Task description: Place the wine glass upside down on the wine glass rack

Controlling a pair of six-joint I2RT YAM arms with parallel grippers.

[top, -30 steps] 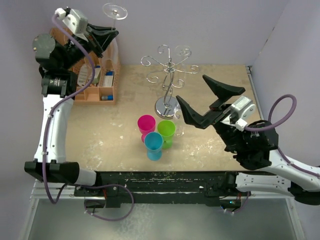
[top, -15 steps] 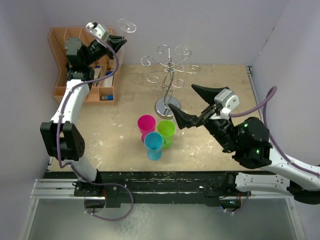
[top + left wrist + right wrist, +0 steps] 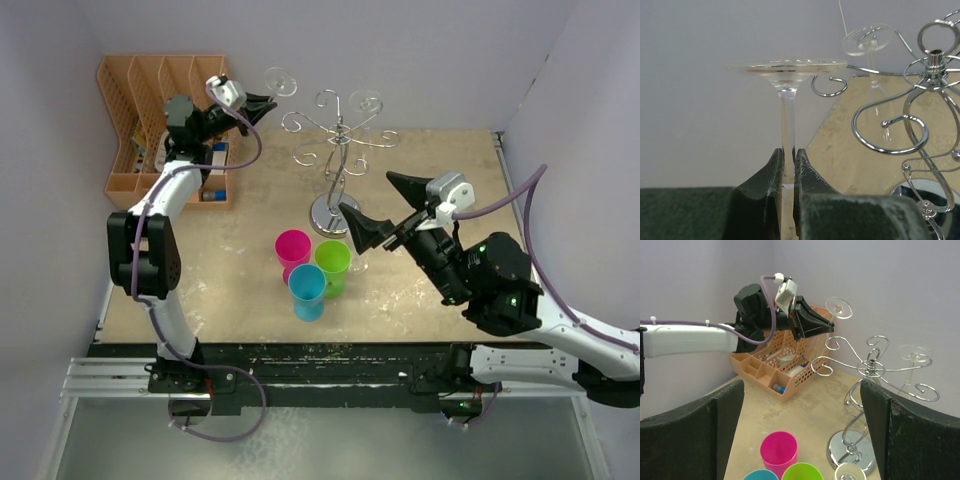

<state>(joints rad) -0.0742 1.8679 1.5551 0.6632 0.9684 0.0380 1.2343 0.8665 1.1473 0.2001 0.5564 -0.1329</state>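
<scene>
Top view: clear stemmed wine glass [image 3: 281, 82] foot-up, raised near the left of silver chrome wire rack [image 3: 340, 135]; left wrist: left fingers [image 3: 765, 175] pinch its stem; right wrist: right fingers [image 3: 690, 435] spread wide, empty, second clear glass [image 3: 914, 356] hangs on rack.

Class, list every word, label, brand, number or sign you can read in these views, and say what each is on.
No legible text in any view.
The small items in the orange file organiser: possible labels, too small and blurred to read.
The wine glass, wine glass rack, pink cup, green cup and blue cup: no markings visible.
</scene>
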